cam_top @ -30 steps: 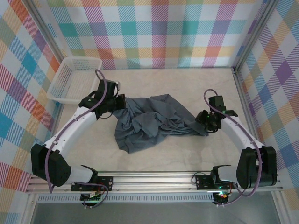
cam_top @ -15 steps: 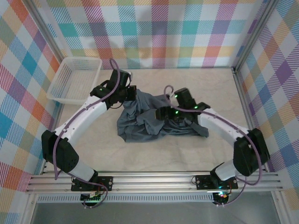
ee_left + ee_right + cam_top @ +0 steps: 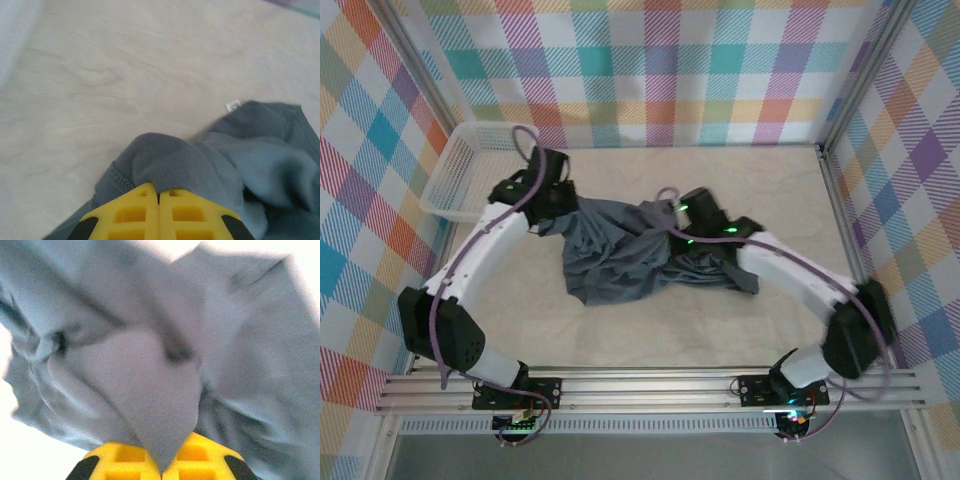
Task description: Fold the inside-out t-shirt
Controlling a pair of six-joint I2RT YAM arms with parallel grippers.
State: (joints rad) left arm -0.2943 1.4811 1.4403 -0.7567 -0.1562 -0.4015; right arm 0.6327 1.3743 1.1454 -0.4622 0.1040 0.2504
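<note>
Well, the inside-out t-shirt lies crumpled around the middle of the table, a dark slate-grey heap with deep creases, its widest part toward the centre-left of the overhead frame and a narrower bunch trailing to the right under the right arm. The left gripper sits at the shirt's upper-left edge; from its own wrist camera the left gripper has its yellow fingers pressed flat together at the bottom of the frame, with a rounded fold of the fabric bulging up right against the tips, a stitched hem showing on the left side of that fold. A small white tag pokes out at the cloth's edge, right of centre in that view, against the pale tabletop. The right gripper reaches in over the upper middle of the shirt; its wrist view shows the right gripper closed, a pointed flap of grey cloth pinched down between the two yellow fingers. A white mesh basket stands at the upper left, just beside the left arm and apart from the shirt.
</note>
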